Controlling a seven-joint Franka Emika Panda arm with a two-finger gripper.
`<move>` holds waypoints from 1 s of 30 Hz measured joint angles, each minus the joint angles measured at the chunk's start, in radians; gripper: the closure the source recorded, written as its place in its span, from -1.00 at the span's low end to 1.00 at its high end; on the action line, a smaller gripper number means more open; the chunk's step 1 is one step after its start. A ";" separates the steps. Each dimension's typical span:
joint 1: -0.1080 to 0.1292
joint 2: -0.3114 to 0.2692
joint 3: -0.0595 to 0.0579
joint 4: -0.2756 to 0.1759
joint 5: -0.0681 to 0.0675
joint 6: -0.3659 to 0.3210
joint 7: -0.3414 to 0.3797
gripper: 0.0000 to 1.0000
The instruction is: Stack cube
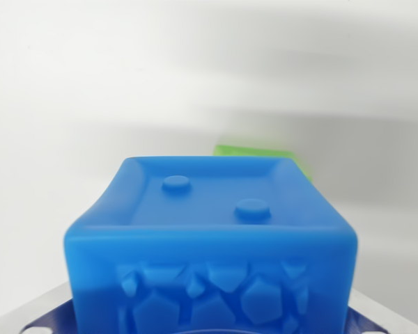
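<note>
White, matte counter (90, 83) fills nearly all of the wrist view; surface plain, unmarked, with soft grey shadow bands running across the upper right and down the right side. No counter edge or corner falls in frame, so positions can only be given relative to the view. Nothing of the room beyond the counter is visible.

Blue cube (209, 243) occupies the lower centre of the view, very close to the camera and slightly blurred. Top face is recessed inside a raised rim and carries two round studs, one toward the wrist view's left rear, one toward the right front. The face toward the camera shows a relief of irregular faceted shapes. Cube sits level.

Green cube (254, 150): only a thin strip shows, directly behind the blue cube's far top edge, right of centre. Whether the two touch, or whether the blue one is raised off the counter, cannot be told.

Gripper (209, 327): grey metal parts show at the bottom left and bottom right corners, flanking the blue cube. The jaws are pinching the cube.
</note>
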 joint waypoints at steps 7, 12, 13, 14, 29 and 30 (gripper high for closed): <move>-0.010 -0.029 -0.014 -0.028 0.000 0.000 -0.002 1.00; -0.019 -0.048 -0.023 -0.046 -0.001 0.000 -0.003 1.00; -0.021 -0.053 -0.025 -0.051 -0.002 0.000 -0.003 1.00; -0.023 -0.058 -0.027 -0.055 -0.002 0.000 -0.003 1.00; -0.029 0.043 -0.035 -0.068 -0.001 0.108 -0.010 1.00; -0.029 0.051 -0.035 -0.068 0.000 0.116 -0.011 1.00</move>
